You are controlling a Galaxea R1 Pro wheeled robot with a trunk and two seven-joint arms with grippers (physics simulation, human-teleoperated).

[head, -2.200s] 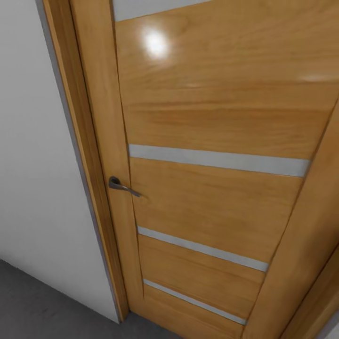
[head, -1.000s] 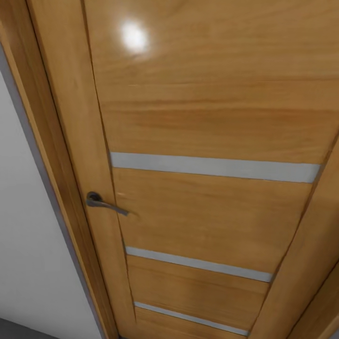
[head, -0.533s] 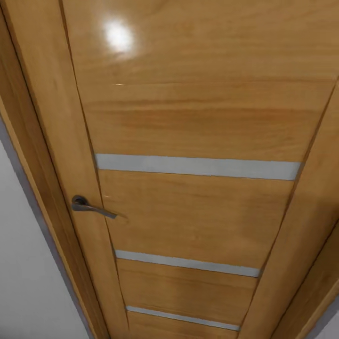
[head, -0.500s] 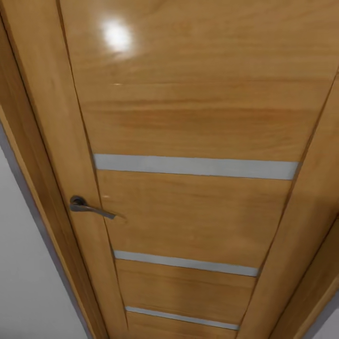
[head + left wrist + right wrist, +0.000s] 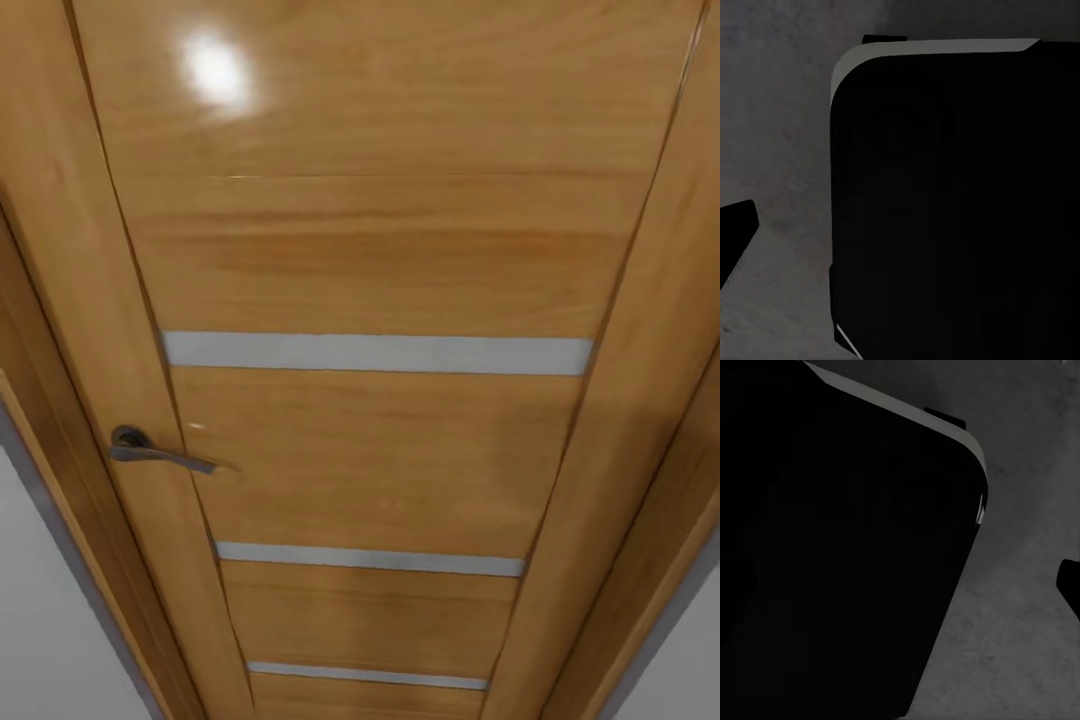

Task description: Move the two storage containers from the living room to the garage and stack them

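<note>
One glossy honey-wood door with grey strips, dark lever handle at 8 o'clock, nearer than before: base advancing. Mottled concrete floor below wrists. Tool states: cannot tell. Containers' whereabouts unknown.

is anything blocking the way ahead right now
Yes, a wooden door stands close in front of the head camera, its lever handle at the left. It looks shut, though its edges don't settle that.

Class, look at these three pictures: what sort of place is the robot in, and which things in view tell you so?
Probably a doorway inside a building: a closed wooden door with pale strips and a metal lever handle, pale wall beside its frame, and dark grey mottled floor below, perhaps concrete.
</note>
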